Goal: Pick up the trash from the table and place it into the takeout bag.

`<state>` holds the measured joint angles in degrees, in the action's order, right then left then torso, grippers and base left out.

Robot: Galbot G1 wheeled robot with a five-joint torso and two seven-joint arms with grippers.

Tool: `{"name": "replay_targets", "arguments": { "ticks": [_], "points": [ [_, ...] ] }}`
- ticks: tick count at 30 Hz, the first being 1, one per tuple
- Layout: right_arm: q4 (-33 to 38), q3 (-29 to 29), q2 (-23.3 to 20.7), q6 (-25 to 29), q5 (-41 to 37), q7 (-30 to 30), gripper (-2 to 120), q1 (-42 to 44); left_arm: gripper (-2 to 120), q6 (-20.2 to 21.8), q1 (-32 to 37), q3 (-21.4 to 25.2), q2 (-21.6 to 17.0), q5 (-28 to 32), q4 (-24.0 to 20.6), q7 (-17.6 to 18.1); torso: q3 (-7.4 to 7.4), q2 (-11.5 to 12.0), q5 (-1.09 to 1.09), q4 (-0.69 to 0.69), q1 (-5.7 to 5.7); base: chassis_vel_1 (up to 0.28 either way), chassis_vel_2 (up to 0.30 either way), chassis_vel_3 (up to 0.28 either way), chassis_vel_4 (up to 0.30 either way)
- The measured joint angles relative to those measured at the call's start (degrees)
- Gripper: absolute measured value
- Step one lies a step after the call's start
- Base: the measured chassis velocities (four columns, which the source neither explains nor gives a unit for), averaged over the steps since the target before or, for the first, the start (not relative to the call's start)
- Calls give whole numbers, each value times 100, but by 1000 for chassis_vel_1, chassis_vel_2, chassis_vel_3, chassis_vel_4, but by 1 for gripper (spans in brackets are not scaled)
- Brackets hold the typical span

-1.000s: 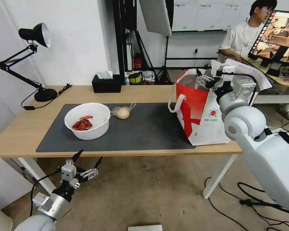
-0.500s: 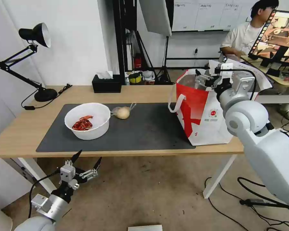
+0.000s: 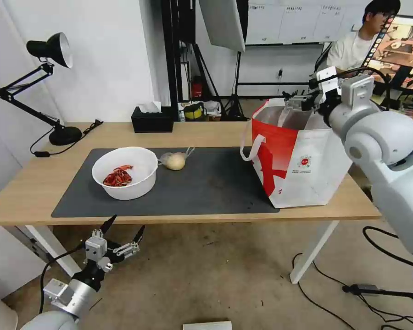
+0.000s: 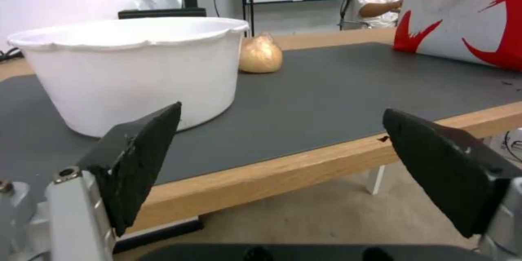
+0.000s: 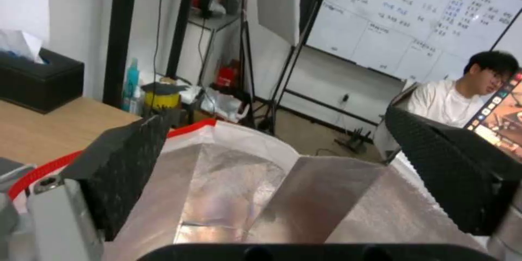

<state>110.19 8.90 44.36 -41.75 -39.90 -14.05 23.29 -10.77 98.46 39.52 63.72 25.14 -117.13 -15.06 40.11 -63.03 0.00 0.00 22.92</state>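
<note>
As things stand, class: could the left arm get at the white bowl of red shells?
Probably yes. The left end effector hangs open just in front of the table edge, and the white bowl sits near that edge with nothing between them.

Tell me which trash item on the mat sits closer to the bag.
The bagged beige lump. It lies on the bag side of the white bowl, which sits farther along the mat and holds red shells.
</note>
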Motion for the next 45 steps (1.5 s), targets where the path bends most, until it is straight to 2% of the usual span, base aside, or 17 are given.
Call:
{"name": "replay_targets", "arguments": {
  "ticks": [5,6,10,12,13,15,19,21,22,24,25,28,29,31,32,37,45],
  "points": [
    [58,47,40,17,-135,-68,100,75,100,0,5,4,-5,0,-7,0,0,0,-1,0,0,0,0,0,0],
    [220,121,96,206,-580,-266,100,228,100,0,10,8,-9,1,-26,65,0,0,-1,0,0,0,0,0,0],
    [351,182,121,472,-788,-371,100,407,100,0,23,22,-10,4,-44,95,0,0,-3,1,0,0,0,0,0],
    [714,338,164,1248,-1172,-460,100,971,100,-3,59,87,-8,28,-78,103,0,0,0,0,0,0,0,0,0],
    [714,338,164,1248,-1172,-460,100,971,100,-3,59,87,-8,28,-78,103,0,0,0,0,0,0,0,0,0],
    [1043,449,183,1872,-1227,-431,100,1542,100,-30,83,135,4,43,-85,102,0,0,0,0,0,0,0,0,0],
    [1332,504,206,2281,-1204,-391,100,1999,100,-81,92,141,38,45,-83,99,-1,0,0,0,0,0,0,0,0],
    [1634,589,248,2557,-987,-306,100,2538,100,-126,104,135,79,44,-69,97,-1,0,-2,0,0,0,0,0,0],
    [1634,589,248,2557,-987,-306,100,2538,100,-126,104,135,79,44,-69,97,-1,0,-2,0,0,0,0,0,0],
    [1894,624,311,2844,-497,-158,100,3228,100,-159,121,130,119,41,-68,88,-1,0,-2,0,-1,0,0,0,0],
    [1894,624,311,2844,-497,-158,100,3228,100,-159,121,130,119,41,-68,88,-1,0,-2,0,-1,0,0,0,0],
    [1983,608,481,3378,261,-15,100,4286,100,-188,183,184,173,32,-87,77,-1,0,-2,0,0,0,0,0,0],
    [1983,608,481,3378,261,-15,100,4286,100,-188,183,184,173,32,-87,77,-1,0,-2,0,0,0,0,0,0],
    [1915,534,631,3764,733,-6,100,4854,100,-217,231,221,207,20,-88,30,-1,-1,0,-1,-1,0,0,0,0],
    [1915,534,631,3764,733,-6,100,4854,100,-217,231,221,207,20,-88,30,-1,-1,0,-1,-1,0,0,0,0],
    [1603,385,1020,4546,1542,-232,100,5760,100,-337,327,286,319,-36,-15,-138,-1,-1,-1,0,-1,0,0,0,0],
    [1248,295,1253,5154,2078,-364,100,6403,100,-389,352,296,395,-113,42,-163,-1,-1,-2,0,-1,0,0,0,0]
  ]
}}
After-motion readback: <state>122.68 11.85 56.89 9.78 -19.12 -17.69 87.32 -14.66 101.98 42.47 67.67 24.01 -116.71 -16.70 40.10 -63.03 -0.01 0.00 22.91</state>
